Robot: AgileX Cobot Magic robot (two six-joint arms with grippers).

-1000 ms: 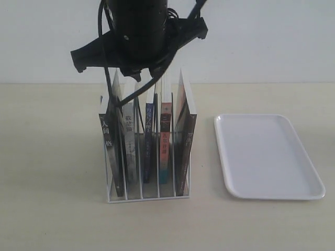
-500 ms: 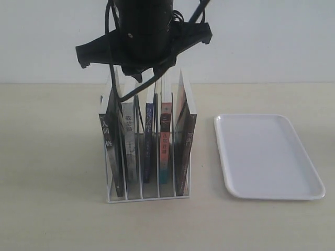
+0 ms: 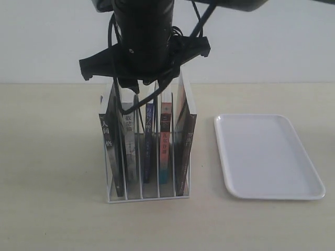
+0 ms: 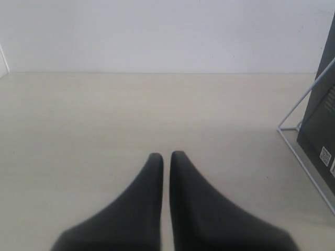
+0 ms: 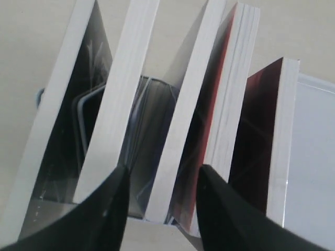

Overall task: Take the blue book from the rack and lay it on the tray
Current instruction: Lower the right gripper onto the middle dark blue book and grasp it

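Note:
The white wire rack (image 3: 148,197) holds five upright books. The blue book (image 3: 148,138), with its dark blue spine, stands in the middle slot. My right arm (image 3: 144,47) hangs straight over the rack. In the right wrist view my right gripper (image 5: 162,175) is open just above the book tops. Its two dark fingers straddle the blue book's white page edge (image 5: 183,125) without touching it. The white tray (image 3: 269,157) lies flat to the right of the rack, with nothing on it. My left gripper (image 4: 166,157) is shut on nothing, low over bare table beside the rack's corner (image 4: 301,107).
A red-and-teal-spined book (image 3: 165,141) stands right of the blue one and a grey-spined book (image 3: 129,141) left of it. Black-spined books (image 3: 110,146) fill the outer slots. A white wall rises behind the beige table (image 3: 52,157).
My right arm has come down a little toward the book tops. The books, rack and tray have not moved.

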